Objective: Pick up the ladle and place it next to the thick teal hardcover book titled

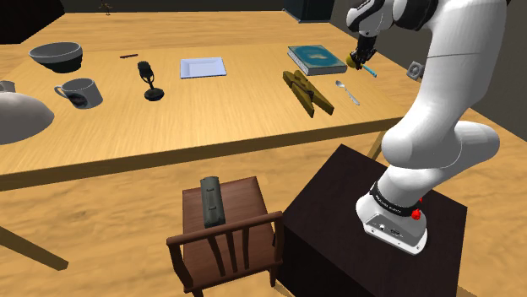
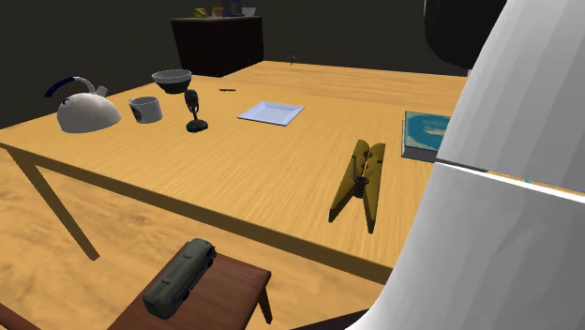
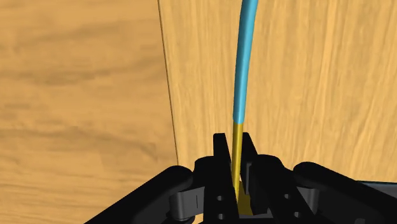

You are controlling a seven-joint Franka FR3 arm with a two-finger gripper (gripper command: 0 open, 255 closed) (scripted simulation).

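Hand clamped on the ladle, its 2 black fingers pinching the yellow stretch. From the wrist camera the ladle's long axis runs straight out from the fingers, yellow near them and blue beyond, bending slightly, roughly along the table edge. The shoulder view puts it just beside the teal book, on that view's right. The second exterior view adds 1 kettle. I count 1 ladle, 1 book, 1 spoon.

Kettle, mug, bowl, white plate, wooden clothespin, spoon
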